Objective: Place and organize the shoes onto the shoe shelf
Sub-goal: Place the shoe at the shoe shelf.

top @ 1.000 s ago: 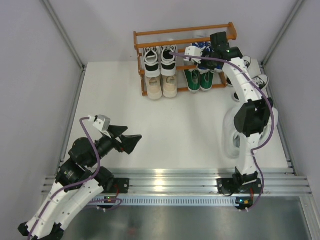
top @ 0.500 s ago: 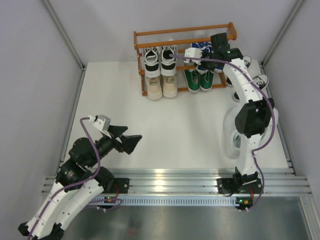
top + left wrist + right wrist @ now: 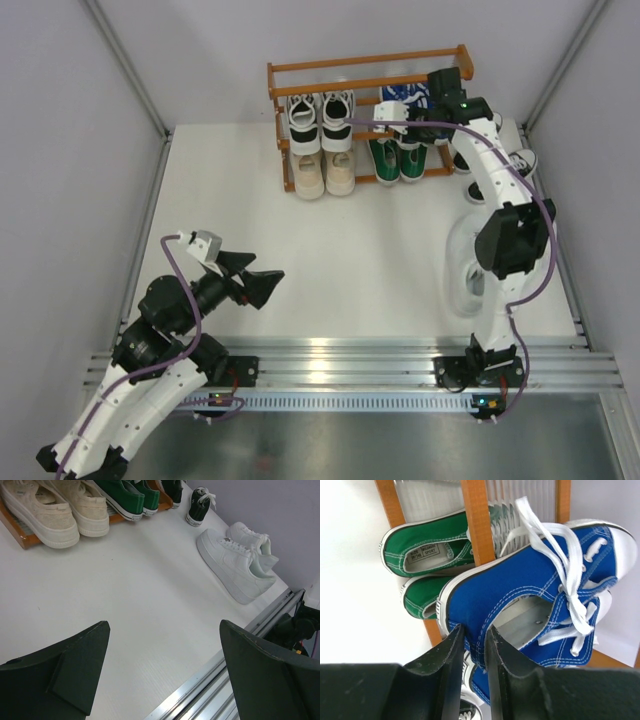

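Note:
The shoe shelf (image 3: 370,62) stands at the back. It holds a black-and-white pair (image 3: 320,112) above a beige pair (image 3: 325,172), and a green pair (image 3: 398,158) at the lower right. My right gripper (image 3: 425,108) is shut on the heel collar of a blue sneaker (image 3: 520,580) at the shelf's middle tier, above the green pair (image 3: 425,555). A second blue sneaker (image 3: 560,650) lies just beside it. An all-white pair (image 3: 235,560) lies on the table near the right arm. My left gripper (image 3: 164,626) is open and empty over the near left of the table.
A black sneaker with white laces (image 3: 200,507) stands on the table right of the shelf, also in the top view (image 3: 520,160). A metal rail (image 3: 340,365) runs along the table's near edge. Grey walls close in both sides.
My right gripper has shifted slightly right along the shelf with the blue sneaker in it. The left arm has not moved.

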You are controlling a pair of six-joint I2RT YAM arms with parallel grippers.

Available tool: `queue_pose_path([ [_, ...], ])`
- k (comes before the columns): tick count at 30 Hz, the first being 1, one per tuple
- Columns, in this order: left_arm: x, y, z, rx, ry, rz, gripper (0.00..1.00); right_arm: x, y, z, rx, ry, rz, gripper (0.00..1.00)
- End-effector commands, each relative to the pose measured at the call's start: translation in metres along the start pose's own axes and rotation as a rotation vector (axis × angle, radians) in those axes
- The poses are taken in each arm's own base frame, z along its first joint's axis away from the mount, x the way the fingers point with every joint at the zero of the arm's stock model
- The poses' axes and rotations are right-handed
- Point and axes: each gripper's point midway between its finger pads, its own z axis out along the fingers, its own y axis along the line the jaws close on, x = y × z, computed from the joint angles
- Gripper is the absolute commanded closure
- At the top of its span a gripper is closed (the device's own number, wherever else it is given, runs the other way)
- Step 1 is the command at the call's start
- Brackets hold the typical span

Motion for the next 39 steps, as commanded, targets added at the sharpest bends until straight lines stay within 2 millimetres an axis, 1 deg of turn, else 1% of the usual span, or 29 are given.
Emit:
queue_pose_path([
  [1, -0.007, -0.001, -0.001, 0.008, -0.037, 0.007, 0.04, -0.012, -0.022, -0.044, 0.087, -0.032, -0.038, 0.77],
  [5, -0.006, -0.002, -0.001, 0.01, -0.036, 0.007, 0.04, -0.01, -0.024, -0.047, 0.096, -0.034, -0.029, 0.76],
  [6, -0.006, -0.002, -0.001, 0.011, -0.034, 0.005, 0.04, -0.009, -0.025, -0.047, 0.097, -0.035, -0.027, 0.74],
  [8, -0.006, -0.002, -0.001, 0.013, -0.034, 0.007, 0.04, -0.01, -0.027, -0.046, 0.109, -0.035, -0.021, 0.67],
  [11, -0.007, -0.002, -0.001, 0.012, -0.037, 0.007, 0.04, -0.009, -0.03, -0.045, 0.123, -0.034, -0.007, 0.62],
  [13, -0.006, -0.002, -0.001, 0.013, -0.035, 0.007, 0.03, -0.009, -0.032, -0.046, 0.134, -0.035, 0.01, 0.54],
  [15, -0.006, -0.002, -0.001, 0.012, -0.036, 0.007, 0.03, -0.008, -0.033, -0.044, 0.142, -0.032, 0.024, 0.5],
  [18, -0.007, -0.001, -0.001, 0.009, -0.037, 0.007, 0.03, -0.01, -0.034, -0.044, 0.148, -0.041, 0.04, 0.47],
  [20, -0.006, -0.001, -0.001, 0.007, -0.036, 0.007, 0.03, -0.014, -0.034, -0.045, 0.148, -0.061, 0.047, 0.45],
  [21, -0.006, -0.001, -0.001, 0.008, -0.034, 0.007, 0.03, -0.017, -0.033, -0.047, 0.146, -0.072, 0.064, 0.4],
  [22, -0.006, -0.001, -0.001, 0.008, -0.034, 0.007, 0.03, -0.022, -0.034, -0.051, 0.148, -0.096, 0.07, 0.38],
  [23, -0.006, -0.001, -0.001, 0.007, -0.036, 0.007, 0.03, -0.026, -0.034, -0.055, 0.148, -0.108, 0.072, 0.34],
  [25, -0.007, -0.001, -0.001, 0.009, -0.037, 0.008, 0.03, -0.034, -0.033, -0.063, 0.147, -0.138, 0.083, 0.31],
  [27, -0.005, -0.001, 0.0, 0.005, -0.032, 0.008, 0.03, -0.038, -0.031, -0.068, 0.14, -0.154, 0.094, 0.28],
  [31, -0.006, -0.002, 0.0, 0.011, -0.033, 0.008, 0.03, -0.047, -0.034, -0.081, 0.161, -0.184, 0.119, 0.27],
  [33, -0.006, -0.002, 0.0, 0.011, -0.034, 0.008, 0.03, -0.05, -0.038, -0.087, 0.181, -0.199, 0.174, 0.27],
  [34, -0.007, -0.002, -0.001, 0.012, -0.037, 0.008, 0.03, -0.055, -0.042, -0.095, 0.201, -0.216, 0.188, 0.27],
  [37, -0.009, -0.003, -0.003, 0.015, -0.049, 0.008, 0.03, -0.057, -0.048, -0.108, 0.227, -0.252, 0.363, 0.3],
  [38, -0.008, -0.003, -0.003, 0.015, -0.049, 0.008, 0.03, -0.057, -0.045, -0.11, 0.216, -0.27, 0.465, 0.35],
  [39, -0.008, -0.002, -0.003, 0.015, -0.049, 0.008, 0.03, -0.052, -0.044, -0.112, 0.214, -0.276, 0.524, 0.38],
])
